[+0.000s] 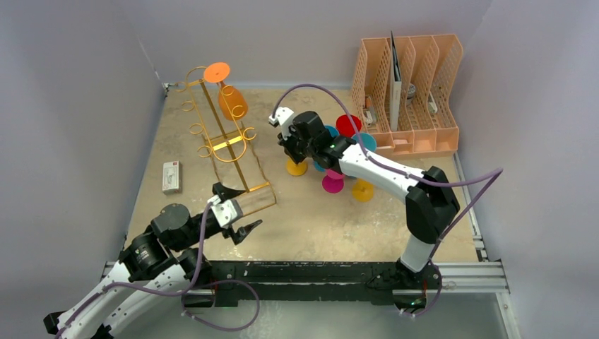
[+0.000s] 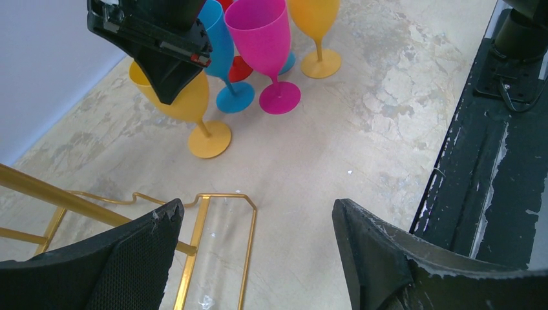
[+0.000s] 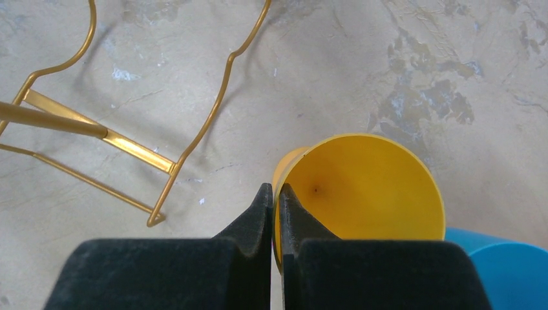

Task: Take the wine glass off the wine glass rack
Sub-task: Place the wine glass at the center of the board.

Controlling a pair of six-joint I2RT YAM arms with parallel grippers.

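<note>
The gold wire wine glass rack [image 1: 222, 145] stands at the left middle of the table. An orange wine glass [image 1: 230, 101] hangs upside down at its far end. My right gripper [image 1: 291, 145] is right of the rack and shut on the rim of a yellow wine glass [image 3: 368, 187], one finger inside the bowl and one outside. That glass [image 2: 194, 106] is tilted with its foot at the table. My left gripper [image 1: 240, 210] is open and empty above the rack's near base [image 2: 249, 245], which also shows in the right wrist view [image 3: 136, 148].
Several coloured wine glasses stand right of my right gripper: magenta [image 1: 333, 183], yellow [image 1: 363, 189], blue [image 1: 365, 141], red [image 1: 348, 125]. A peach lattice file organiser [image 1: 410, 92] stands at the back right. A small white box [image 1: 171, 176] lies left of the rack. Walls close three sides.
</note>
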